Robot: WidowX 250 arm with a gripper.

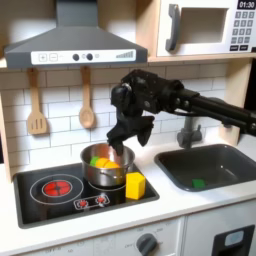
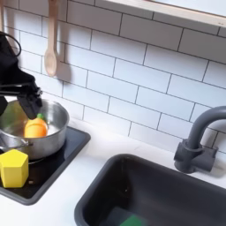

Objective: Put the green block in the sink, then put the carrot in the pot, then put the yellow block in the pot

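Observation:
The shiny pot (image 1: pixel 90 178) (image 2: pixel 58 126) stands on the black stovetop. The orange carrot (image 1: pixel 104 162) (image 2: pixel 35 129) lies inside it, its green top toward the first exterior view's left. My gripper (image 1: pixel 120 147) (image 2: pixel 33 106) hangs just above the carrot, open, with nothing between its fingers. A yellow block (image 1: pixel 135 185) (image 2: pixel 13 168) stands on the stovetop right in front of the pot. In both exterior views the green block (image 1: pixel 197 183) (image 2: pixel 132 221) rests on the floor of the dark grey sink (image 1: pixel 228 174) (image 2: pixel 168 181).
A dark curved faucet (image 1: pixel 190 125) (image 2: pixel 198 141) rises behind the sink. The stovetop (image 1: pixel 45 205) has a red burner (image 1: pixel 57 187) at the first exterior view's left. A wooden slotted spatula and a wooden spoon hang on the tiled wall, under a range hood (image 1: pixel 75 45).

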